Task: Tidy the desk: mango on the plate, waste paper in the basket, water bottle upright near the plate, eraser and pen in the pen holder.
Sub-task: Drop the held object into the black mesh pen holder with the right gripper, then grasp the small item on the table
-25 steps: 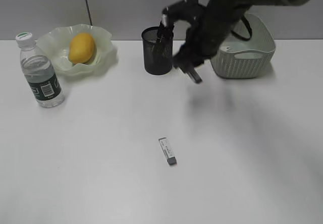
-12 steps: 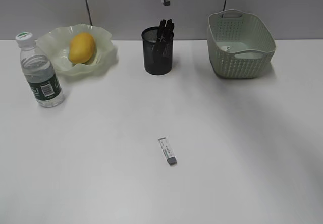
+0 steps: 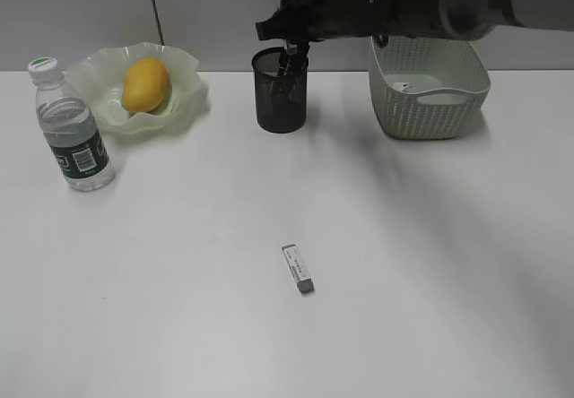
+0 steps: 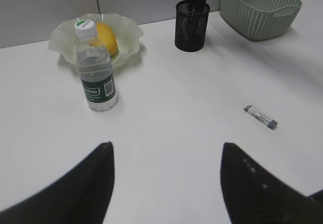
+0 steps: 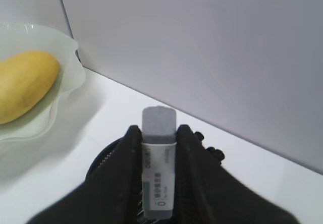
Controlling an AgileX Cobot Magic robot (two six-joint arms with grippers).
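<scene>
the right gripper (image 5: 157, 148) is now lifted over the pen holder (image 3: 281, 91), clamped on an eraser (image 5: 158, 169). release into the holder is judged next. the left gripper (image 4: 166, 178) is held wide, empty.

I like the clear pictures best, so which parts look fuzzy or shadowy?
Exterior view: the right arm is smeared, with a soft grey shadow on the desk. Left wrist view: the dark jaws are blurry. Right wrist view: the eraser looks sharp, the mango softer.
</scene>
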